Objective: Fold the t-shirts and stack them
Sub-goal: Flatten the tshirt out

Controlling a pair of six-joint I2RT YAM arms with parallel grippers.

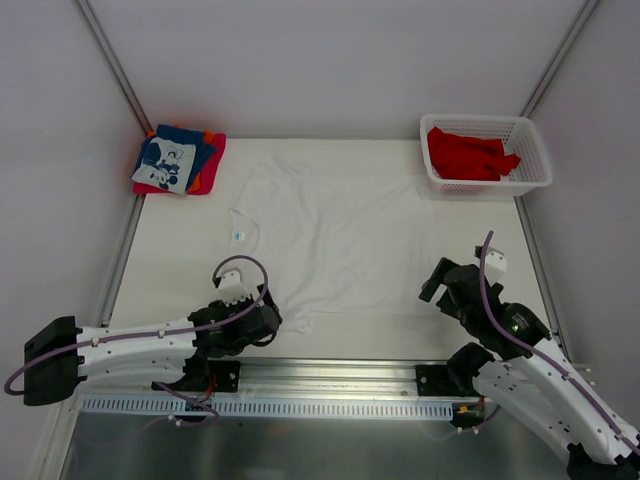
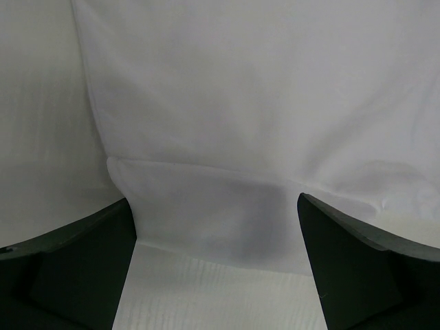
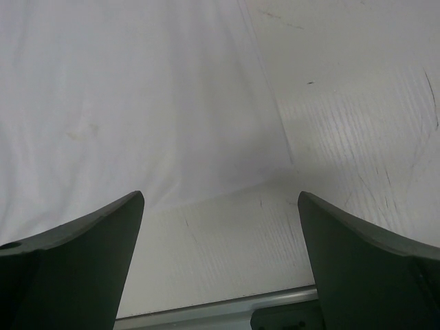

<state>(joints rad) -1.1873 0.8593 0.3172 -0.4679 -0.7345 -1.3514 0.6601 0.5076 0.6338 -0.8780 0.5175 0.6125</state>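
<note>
From above, the white t-shirt (image 1: 330, 235) lies spread flat mid-table. A folded stack (image 1: 178, 160) sits at 10 o'clock, and red t-shirts (image 1: 470, 155) fill the basket (image 1: 537, 170) at 2. The left gripper (image 1: 272, 324) is at the shirt's 7 o'clock corner, the right gripper (image 1: 432, 284) at 5. Left wrist: fingers (image 2: 75, 268) spread wide, empty, over a cloth fold. Right wrist: fingers (image 3: 364, 261) likewise parted and empty, the hem corner right of centre.

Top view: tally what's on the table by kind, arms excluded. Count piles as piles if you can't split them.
white t-shirt, spread flat: 1
folded stack, blue with white print on top, red and orange edges beneath: 1
white basket: 1
red cloth heap in the basket: 1, shirt count inside cannot be told
Total: 4
</note>
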